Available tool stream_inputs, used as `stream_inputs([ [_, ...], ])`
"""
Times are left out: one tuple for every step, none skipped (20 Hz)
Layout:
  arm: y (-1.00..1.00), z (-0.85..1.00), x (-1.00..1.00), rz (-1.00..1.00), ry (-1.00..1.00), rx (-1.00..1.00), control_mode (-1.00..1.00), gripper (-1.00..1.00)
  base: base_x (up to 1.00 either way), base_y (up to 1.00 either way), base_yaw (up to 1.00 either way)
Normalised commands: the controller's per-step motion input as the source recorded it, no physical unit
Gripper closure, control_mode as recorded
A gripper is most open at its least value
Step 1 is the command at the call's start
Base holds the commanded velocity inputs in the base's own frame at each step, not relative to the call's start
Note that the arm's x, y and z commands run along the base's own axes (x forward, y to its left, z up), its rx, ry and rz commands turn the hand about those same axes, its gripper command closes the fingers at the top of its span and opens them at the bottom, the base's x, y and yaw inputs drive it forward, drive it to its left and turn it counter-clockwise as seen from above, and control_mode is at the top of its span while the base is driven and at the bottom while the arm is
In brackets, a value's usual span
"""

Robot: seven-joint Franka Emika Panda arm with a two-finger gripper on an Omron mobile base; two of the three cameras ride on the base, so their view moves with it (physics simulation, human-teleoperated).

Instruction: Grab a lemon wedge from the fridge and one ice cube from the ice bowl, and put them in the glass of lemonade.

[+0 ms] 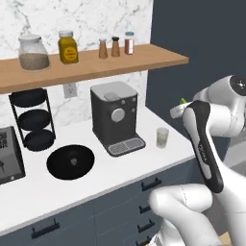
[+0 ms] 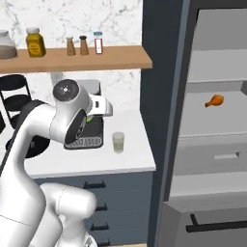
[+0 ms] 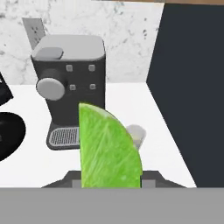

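Claw point(image 3: 111, 183) is closed on the lemon wedge point(image 3: 109, 148), a bright green slice standing upright between the tips, flat edge to the left & curved edge to the right in hand view. Tips themselves show on either side of the wedge, so jaw gap is just the wedge's thickness. In left base view a bit of green point(image 1: 182, 101) peeks out at the wrist end of the arm, above the tabletop's right end.

Glass of lemonade point(image 1: 162, 137) sits on the white tabletop point(image 1: 120, 178), near the right edge, just right of the coffee machine point(image 1: 115, 117) & apart from it. In hand view the glass point(image 3: 136, 134) is partly covered by the wedge, rim showing to its right. Right base view: glass point(image 2: 118, 142) stands betw. machine & fridge side.

Fridge point(image 2: 212, 120) is open in right base view, pale shelves visible; a chicken drumstick point(image 2: 214, 101) lies on one shelf.

Also on the tabletop: black round plate point(image 1: 70, 162), black 3-tier rack point(image 1: 31, 117). Wooden shelf point(image 1: 96, 65) above carries jars & shakers.
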Motion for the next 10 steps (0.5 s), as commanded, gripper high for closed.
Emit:
stream_inputs([
  [0.0,0.0,0.0,0.0,0.0,0.0,1.0,1.0,0.67,0.32,-0.27],
  [0.0,0.0,0.0,0.0,0.0,0.0,1.0,1.0,0.64,0.36,-0.27],
  [0.0,0.0,0.0,0.0,0.0,0.0,1.0,1.0,0.65,0.38,-0.27],
  [0.0,0.0,0.0,0.0,0.0,0.0,1.0,1.0,0.64,0.39,-0.27],
  [0.0,0.0,0.0,0.0,0.0,0.0,1.0,1.0,0.59,0.45,-0.25],
  [0.0,0.0,0.0,0.0,0.0,0.0,1.0,1.0,0.49,0.5,-0.22],
  [0.0,0.0,0.0,0.0,0.0,0.0,1.0,1.0,0.33,0.44,-0.16],
  [0.0,0.0,0.0,0.0,0.0,0.0,1.0,1.0,0.24,0.33,-0.1],
  [0.0,0.0,0.0,0.0,0.0,0.0,-1.0,1.0,0.0,0.0,0.0],
  [0.0,0.0,0.0,0.0,0.0,0.0,-1.0,1.0,0.0,0.0,0.0],
])
